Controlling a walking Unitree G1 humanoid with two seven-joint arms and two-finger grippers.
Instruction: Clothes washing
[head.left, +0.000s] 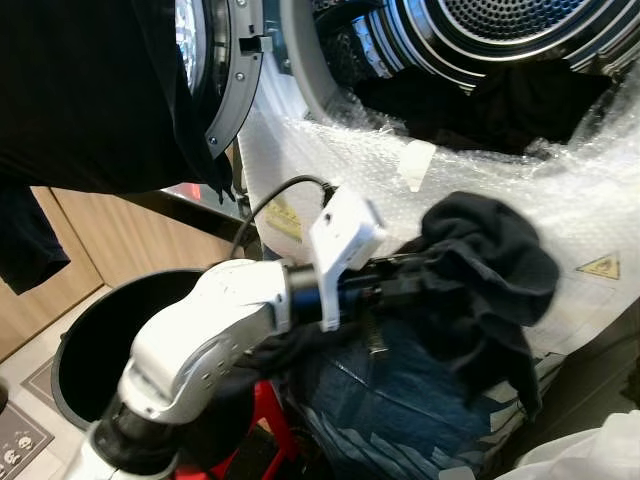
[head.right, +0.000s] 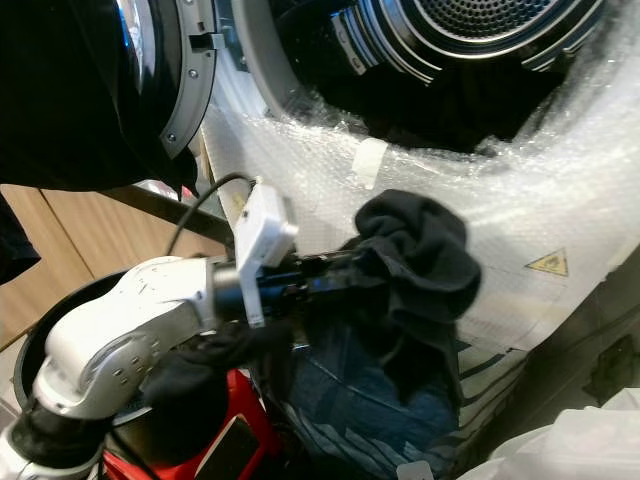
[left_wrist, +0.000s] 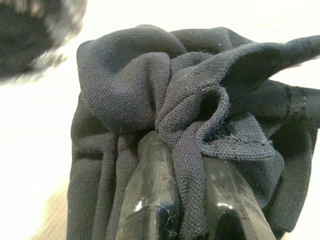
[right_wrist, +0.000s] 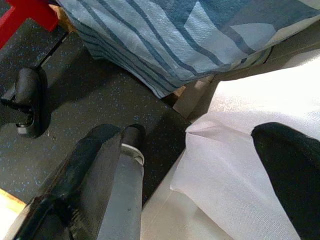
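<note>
Laundry corner, washing machine wrapped in bubble wrap, door open.
The left claw is clamped on a bunched dark garment, held just below the machine's opening and above a blue patterned bag. Hanging folds could snag the wrap or rim and slip free. The right claw hangs near the floor, apparently closed.
</note>
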